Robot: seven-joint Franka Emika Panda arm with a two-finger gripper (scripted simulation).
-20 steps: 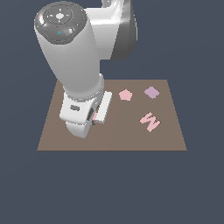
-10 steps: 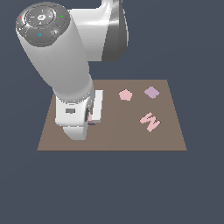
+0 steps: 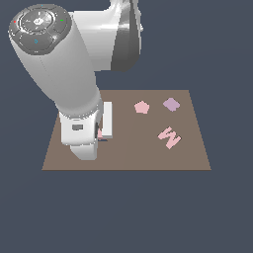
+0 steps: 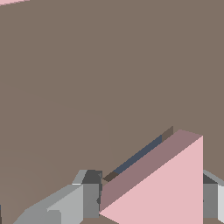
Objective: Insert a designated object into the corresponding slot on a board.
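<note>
At the exterior view's left end of the large flat brown board [image 3: 148, 153], my gripper [image 4: 148, 203] has its jaws pinching the small flat pink triangle block [image 4: 168, 188], held low over the dark triangular slot [image 4: 138, 156]. Only a sliver of that hole shows, so seating is probably unfinished: lowering and release remain. Further right lie the pink pentagon [image 3: 142, 107], the pink W-shaped piece [image 3: 169, 137] and a mauve four-sided piece [image 3: 171, 104], well apart, leaving bare board between.
</note>
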